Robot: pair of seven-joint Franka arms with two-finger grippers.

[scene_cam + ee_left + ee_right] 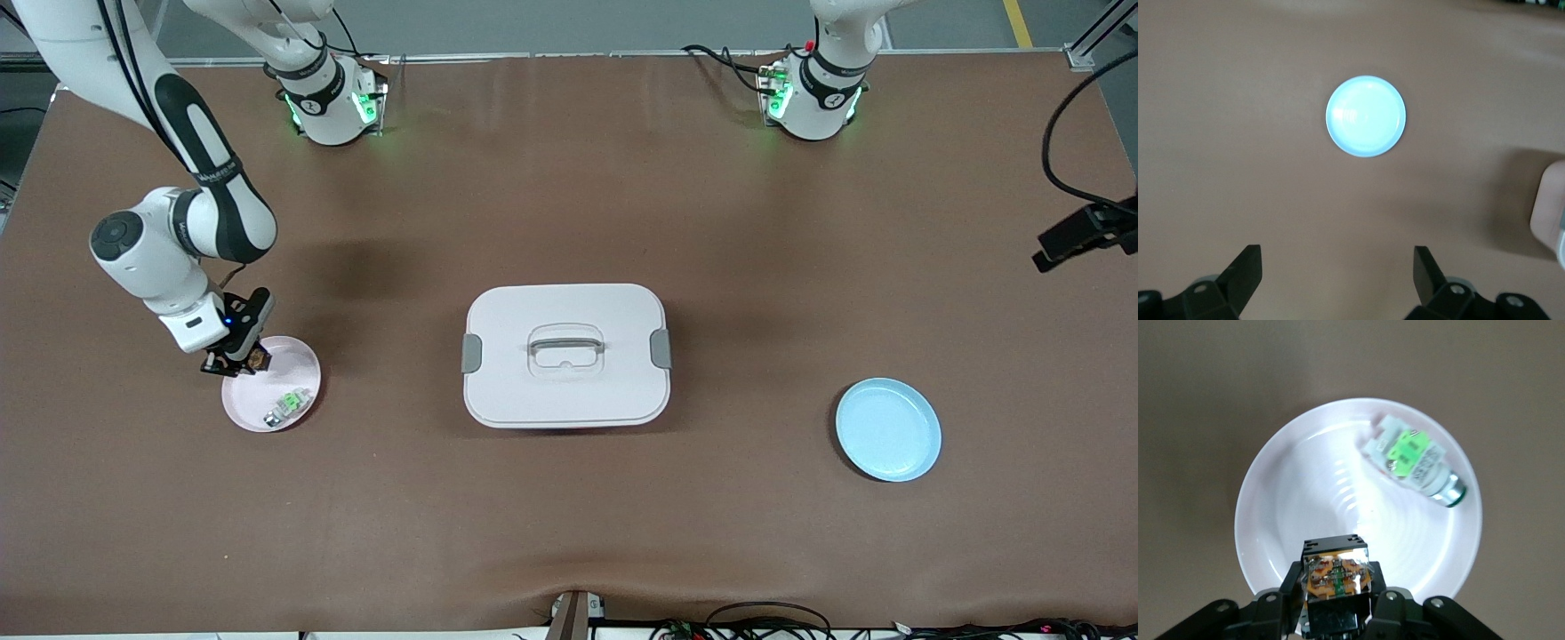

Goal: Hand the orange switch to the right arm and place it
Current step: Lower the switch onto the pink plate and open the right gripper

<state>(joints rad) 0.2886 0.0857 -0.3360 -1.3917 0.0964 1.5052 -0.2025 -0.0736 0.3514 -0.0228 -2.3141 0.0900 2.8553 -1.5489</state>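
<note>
Right gripper [238, 363] low over the pink plate [298, 360] toward the right arm's end of the table, jaws clamped on the orange switch [1336, 577], a small black block with an orange middle, held just above the plate's rim area; green-and-silver part [287, 405] lying in the same plate, apart from the switch, nearer the front camera; right arm [191, 213] bent down from its base at the table's edge. Left gripper [1337, 280] up in the air over bare brown table, jaws spread wide and holding nothing, light blue plate [1366, 116] below it; moving. White lidded box [565, 354] with grey latches mid-table, between the two plates, lid on.
</note>
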